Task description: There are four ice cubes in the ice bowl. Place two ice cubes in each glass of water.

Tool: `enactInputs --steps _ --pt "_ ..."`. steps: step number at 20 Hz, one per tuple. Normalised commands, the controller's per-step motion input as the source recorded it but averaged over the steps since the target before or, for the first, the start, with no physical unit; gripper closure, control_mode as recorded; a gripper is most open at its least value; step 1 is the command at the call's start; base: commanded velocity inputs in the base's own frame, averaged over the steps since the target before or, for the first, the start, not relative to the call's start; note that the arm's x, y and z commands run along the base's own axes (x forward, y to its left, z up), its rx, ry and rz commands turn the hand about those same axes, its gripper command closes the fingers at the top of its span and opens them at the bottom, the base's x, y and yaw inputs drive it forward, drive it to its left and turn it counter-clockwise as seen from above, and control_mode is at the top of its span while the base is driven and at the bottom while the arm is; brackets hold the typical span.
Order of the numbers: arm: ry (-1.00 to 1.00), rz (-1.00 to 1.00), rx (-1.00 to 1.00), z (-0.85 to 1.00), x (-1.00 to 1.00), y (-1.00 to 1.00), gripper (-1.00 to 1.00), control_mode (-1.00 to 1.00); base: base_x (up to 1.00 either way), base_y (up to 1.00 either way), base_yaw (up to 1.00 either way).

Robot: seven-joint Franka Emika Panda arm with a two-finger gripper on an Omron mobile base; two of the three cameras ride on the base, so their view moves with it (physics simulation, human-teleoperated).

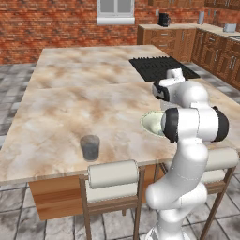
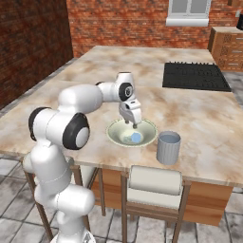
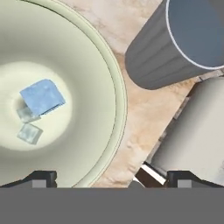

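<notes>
From the left base view I see a short grey see-through glass of water (image 1: 90,147) near the marble table's (image 1: 70,108) front edge. In the right base view my gripper (image 2: 131,124) hangs over the wide, glossy cream-green ice bowl (image 2: 114,134), the second glass (image 2: 168,147) just beside it. In the hand view the jaws stand wide apart, empty, above pale blue translucent ice cubes (image 3: 42,96) on the bowl's floor.

ice cubes (image 3: 37,103) in ice bowl (image 3: 103,78), glass of water (image 3: 175,41) beside

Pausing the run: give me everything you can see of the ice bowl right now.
The ice bowl is wide, shallow, round, glossy pale cream-green, upright on the marble island counter near its front edge. Pale blue ice cubes lie at its bottom. A grey glass of water stands beside it, apart. The open gripper hovers over it.
</notes>
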Motion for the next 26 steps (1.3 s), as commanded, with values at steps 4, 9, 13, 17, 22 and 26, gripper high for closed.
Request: enactInputs --steps 4,9,13,17,22,26 --pt "0.0 0.0 0.0 -0.63 0.17 0.0 -1.0 -1.0 0.0 0.0 0.0" --pt "0.0 0.03 0.0 -0.46 0.3 0.0 -1.0 -1.0 0.0 0.0 0.0" --pt "0.0 0.07 0.0 -0.35 0.36 0.0 -1.0 -1.0 0.0 0.0 0.0" --pt "-0.02 0.1 0.0 -0.4 0.31 0.0 -1.0 -1.0 0.0 0.0 0.0" --pt "-0.05 0.1 0.0 -0.39 0.26 0.0 -1.0 -1.0 0.0 0.0 0.0" --pt "-0.12 0.12 0.01 -0.33 0.26 -0.02 -1.0 -1.0 0.0 0.0 0.0"
